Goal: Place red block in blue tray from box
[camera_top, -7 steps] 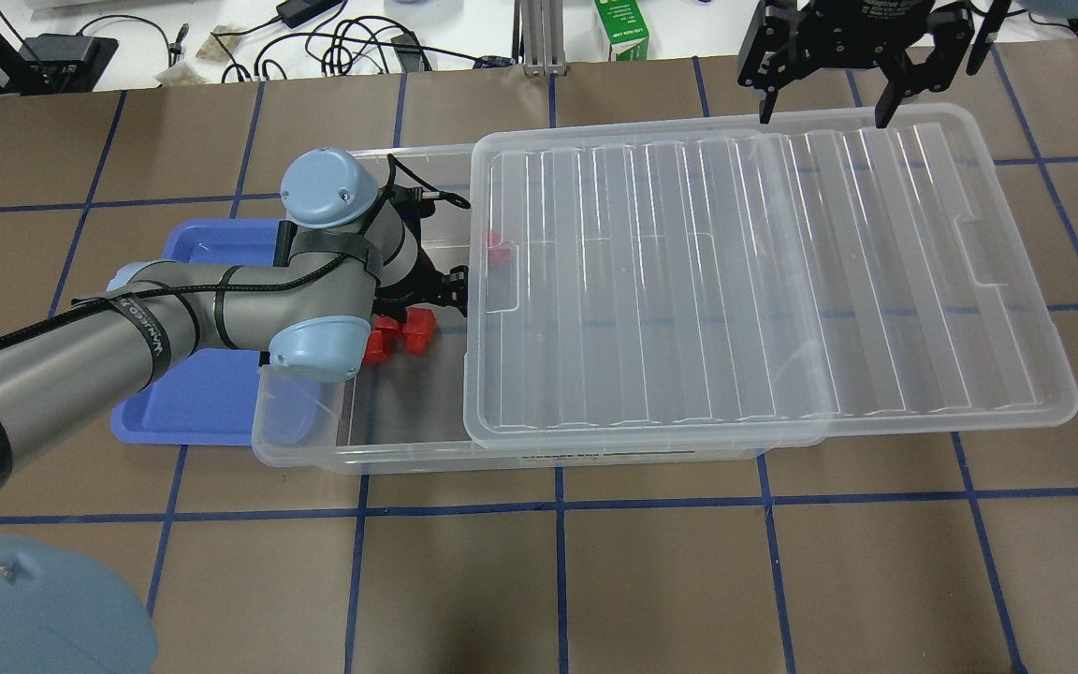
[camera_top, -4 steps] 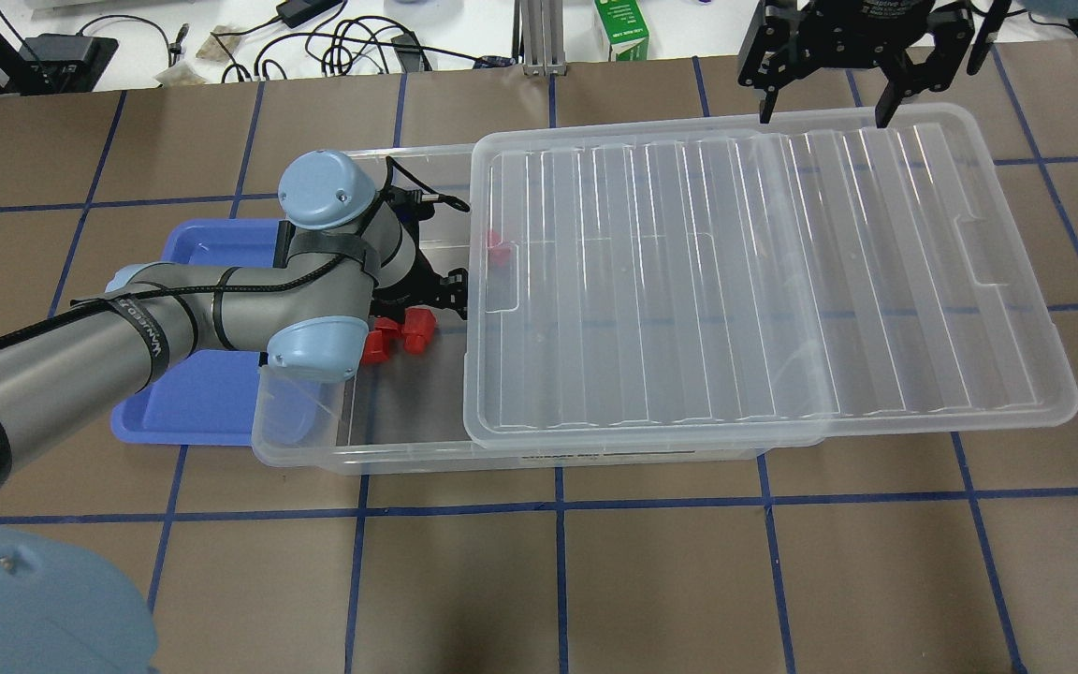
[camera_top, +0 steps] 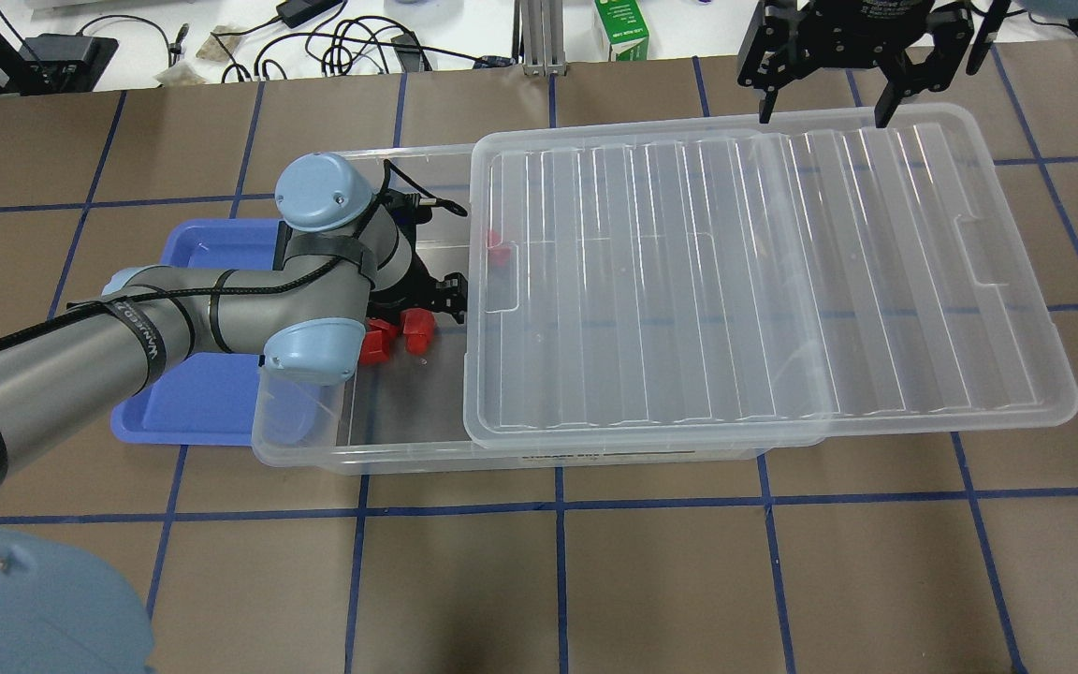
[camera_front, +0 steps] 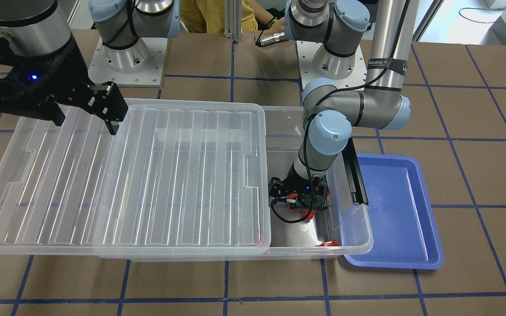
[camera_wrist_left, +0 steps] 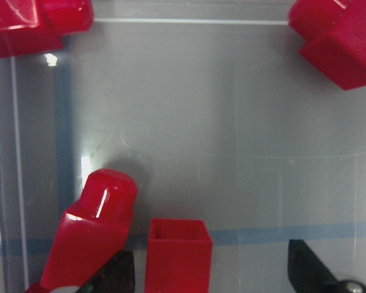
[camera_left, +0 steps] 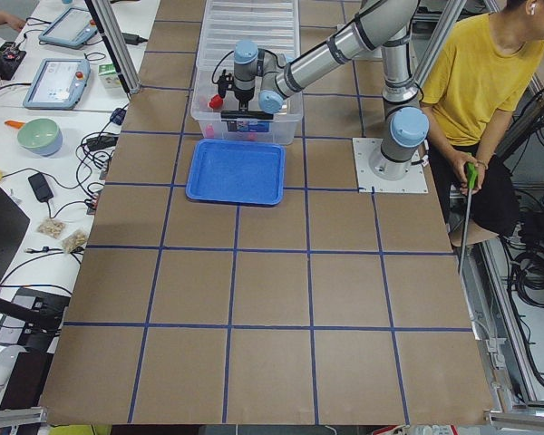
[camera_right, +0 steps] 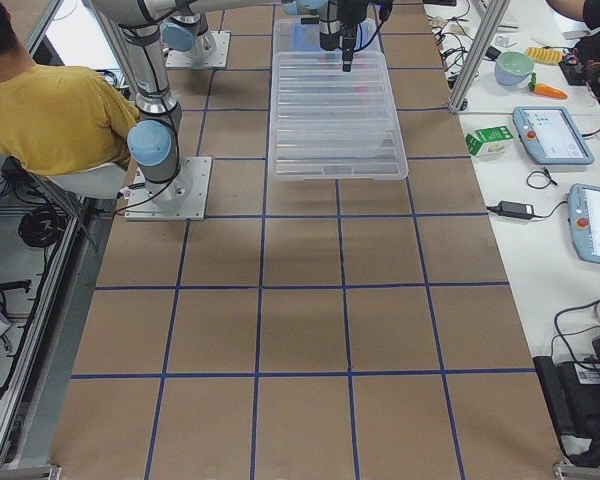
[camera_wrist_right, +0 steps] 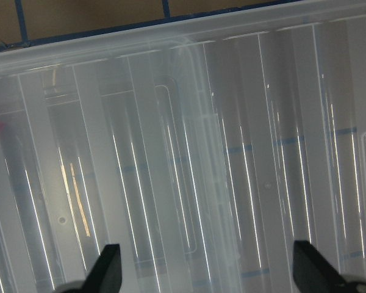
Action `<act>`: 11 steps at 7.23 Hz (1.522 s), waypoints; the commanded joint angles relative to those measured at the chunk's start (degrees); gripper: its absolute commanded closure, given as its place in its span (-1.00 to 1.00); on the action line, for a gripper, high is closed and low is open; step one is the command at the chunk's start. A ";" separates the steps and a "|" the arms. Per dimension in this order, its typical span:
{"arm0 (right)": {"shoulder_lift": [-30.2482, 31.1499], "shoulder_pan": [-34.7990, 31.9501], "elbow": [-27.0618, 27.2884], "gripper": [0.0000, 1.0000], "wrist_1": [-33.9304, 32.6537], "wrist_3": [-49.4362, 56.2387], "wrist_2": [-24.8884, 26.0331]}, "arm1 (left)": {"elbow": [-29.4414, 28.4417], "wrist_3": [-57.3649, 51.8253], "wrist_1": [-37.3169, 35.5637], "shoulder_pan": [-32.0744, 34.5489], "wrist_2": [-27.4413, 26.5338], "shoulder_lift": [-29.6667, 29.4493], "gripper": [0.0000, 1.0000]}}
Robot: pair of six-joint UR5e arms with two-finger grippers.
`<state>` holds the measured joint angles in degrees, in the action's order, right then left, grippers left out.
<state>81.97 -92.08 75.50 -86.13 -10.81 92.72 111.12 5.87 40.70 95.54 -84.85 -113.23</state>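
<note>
The big clear box [camera_top: 389, 461] lies across the table with its ribbed lid [camera_top: 764, 281] slid off toward the robot's right, leaving the left end open. The blue tray [camera_top: 183, 407] sits right against that open end, no block in it yet. The left arm [camera_top: 221, 300] is down inside the opening, and its wrist camera shows the left gripper [camera_wrist_left: 210, 270] spread wide with nothing in its grasp. The red block [camera_wrist_left: 177, 256] lies on its side on the box floor between the fingers, square end facing sideways, much nearer one finger than the other. The right gripper [camera_wrist_right: 208, 268] hangs over the lid, also wide open and empty. The trouble spot is a second red block [camera_wrist_left: 100, 235] with a rounded stub, lying just beside the target, right at the near finger [camera_wrist_left: 119, 274]. Close from here and that finger could snag the neighbour, or shove the off-centre block across the slick floor and turn it. Another red piece [camera_wrist_left: 30, 24] and a slanted one [camera_wrist_left: 341, 39] lie farther off. As for writing, white print on the right gripper's body looks like "Adaptive", while the arm strap [camera_top: 141, 332] lettering is too small to read.
</note>
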 commanded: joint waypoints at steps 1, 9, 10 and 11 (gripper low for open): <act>0.03 -0.03 0.00 -1.00 0.00 0.00 -0.09 | 0.15 -0.25 0.09 0.00 -0.05 -0.59 -0.86; -0.06 -0.03 -0.09 -1.00 0.00 0.09 -0.09 | -1.77 0.37 6.98 -0.35 -1.63 6.49 1.00; 0.03 -0.03 -0.09 -1.00 0.00 0.09 -0.09 | -5.18 0.37 15.29 -0.62 -3.12 10.18 1.00; -0.06 -0.03 -0.09 -1.00 0.00 0.09 -0.09 | -10.78 0.54 26.25 -0.88 -3.74 12.92 1.00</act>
<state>81.97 -92.09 75.41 -86.13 -10.73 92.64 105.95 6.26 55.12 95.00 -87.52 -104.20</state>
